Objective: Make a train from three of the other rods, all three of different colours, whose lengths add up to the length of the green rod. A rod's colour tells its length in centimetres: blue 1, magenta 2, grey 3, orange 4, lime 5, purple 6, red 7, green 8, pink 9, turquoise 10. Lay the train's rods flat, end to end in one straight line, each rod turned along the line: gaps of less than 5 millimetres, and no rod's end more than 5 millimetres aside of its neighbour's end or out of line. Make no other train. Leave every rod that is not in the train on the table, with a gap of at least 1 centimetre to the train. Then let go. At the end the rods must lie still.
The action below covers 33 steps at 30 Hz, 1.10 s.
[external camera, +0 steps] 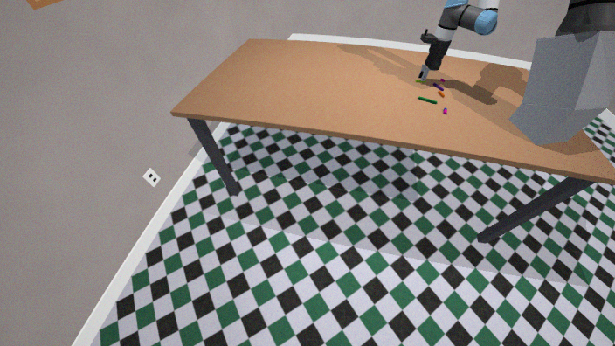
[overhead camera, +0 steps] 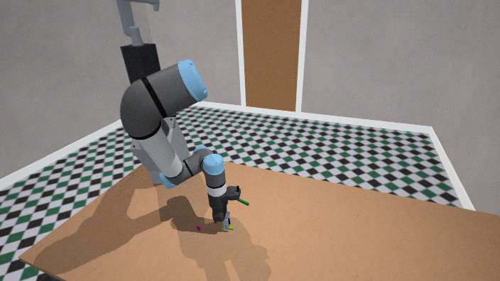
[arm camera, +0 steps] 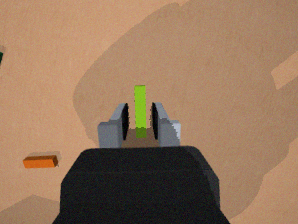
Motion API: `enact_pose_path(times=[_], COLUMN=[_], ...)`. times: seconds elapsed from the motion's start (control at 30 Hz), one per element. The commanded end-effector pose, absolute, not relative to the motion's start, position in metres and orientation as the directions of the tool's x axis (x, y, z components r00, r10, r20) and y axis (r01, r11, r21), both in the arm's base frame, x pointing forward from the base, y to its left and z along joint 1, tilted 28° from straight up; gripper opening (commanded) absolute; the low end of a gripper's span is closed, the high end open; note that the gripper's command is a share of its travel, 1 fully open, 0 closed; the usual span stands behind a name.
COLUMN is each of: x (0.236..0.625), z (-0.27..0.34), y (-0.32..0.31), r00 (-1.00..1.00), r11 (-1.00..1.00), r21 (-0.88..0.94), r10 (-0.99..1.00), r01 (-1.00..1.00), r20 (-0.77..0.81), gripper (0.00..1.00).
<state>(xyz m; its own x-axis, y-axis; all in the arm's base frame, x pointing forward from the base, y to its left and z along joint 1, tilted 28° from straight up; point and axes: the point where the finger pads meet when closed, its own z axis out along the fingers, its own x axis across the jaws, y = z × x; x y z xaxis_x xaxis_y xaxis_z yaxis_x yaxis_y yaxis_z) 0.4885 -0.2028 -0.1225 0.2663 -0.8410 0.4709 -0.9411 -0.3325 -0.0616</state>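
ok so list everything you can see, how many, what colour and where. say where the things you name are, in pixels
lime rod (overhead camera: 231, 228) (external camera: 418, 80) (arm camera: 140, 105): 1, lime, on the table between the claw's fingers
purple rod (overhead camera: 215, 222) (external camera: 438, 86): 1, purple, near the claw
orange rod (external camera: 441, 93) (arm camera: 41, 162): 1, orange, beside the purple one
green rod (overhead camera: 243, 202) (external camera: 427, 100) (arm camera: 1, 57): 1, green, on the table
small rods (overhead camera: 198, 228) (external camera: 442, 79) (external camera: 445, 111): at least 2, magenta, far apart; bluish tint on one unclear
table (overhead camera: 319, 230) (external camera: 306, 87) (arm camera: 225, 30): 1, brown, under the rods
floor (overhead camera: 319, 152) (external camera: 306, 262): 1, green, black and pale checks
door (overhead camera: 271, 53): 1, brown, far wall
socket (external camera: 151, 180): 1, white, wall
black box (overhead camera: 140, 60): 1, behind the arm
arm (overhead camera: 156, 96) (external camera: 472, 19): 1, grey and blue, over the table
claw (overhead camera: 226, 227) (external camera: 423, 78) (arm camera: 140, 114): 1, black and grey, open
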Motion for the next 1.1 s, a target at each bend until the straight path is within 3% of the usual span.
enact_pose_path(times=[0.0,1.07], x=[0.4894,0.4916], z=[-0.1245,-0.1339], y=[-0.2039,-0.2085], r00=[0.266,0.266], r11=[-0.333,-0.333], r21=[-0.062,-0.062], r10=[-0.841,-0.841], r01=[-0.941,-0.941], r20=[0.472,0.472], gripper=[0.54,0.54])
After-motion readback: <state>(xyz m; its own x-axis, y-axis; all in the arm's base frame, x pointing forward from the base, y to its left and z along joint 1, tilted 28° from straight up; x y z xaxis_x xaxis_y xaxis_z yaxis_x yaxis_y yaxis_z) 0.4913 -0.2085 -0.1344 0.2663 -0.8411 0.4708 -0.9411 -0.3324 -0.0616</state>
